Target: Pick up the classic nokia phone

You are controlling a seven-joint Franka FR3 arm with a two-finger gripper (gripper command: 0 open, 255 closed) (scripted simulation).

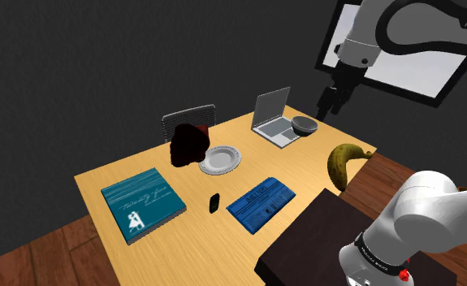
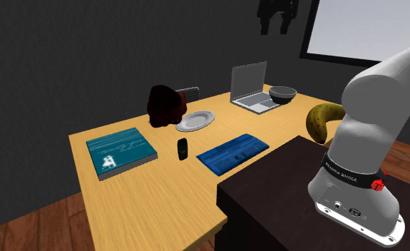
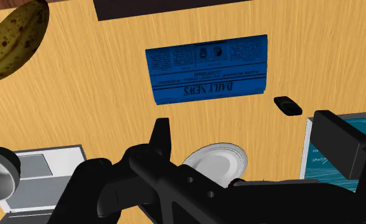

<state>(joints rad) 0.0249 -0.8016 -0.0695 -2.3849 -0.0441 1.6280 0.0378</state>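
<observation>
1. The gripper (image 1: 329, 106) hangs high over the far end of the worktop (image 1: 114, 173), fingers well apart and holding nothing.
2. The nokia phone (image 3: 288, 105), small and dark, stands on end between the blue newspaper (image 3: 205, 69) and the teal book (image 1: 142, 201), touching neither.
3. We judge it light, stiff and smooth-cased. We would close across its long sides at mid-length.
4. The wrist view gives the phone's slant from above, while the shoulder view gives the gripper's height.
</observation>
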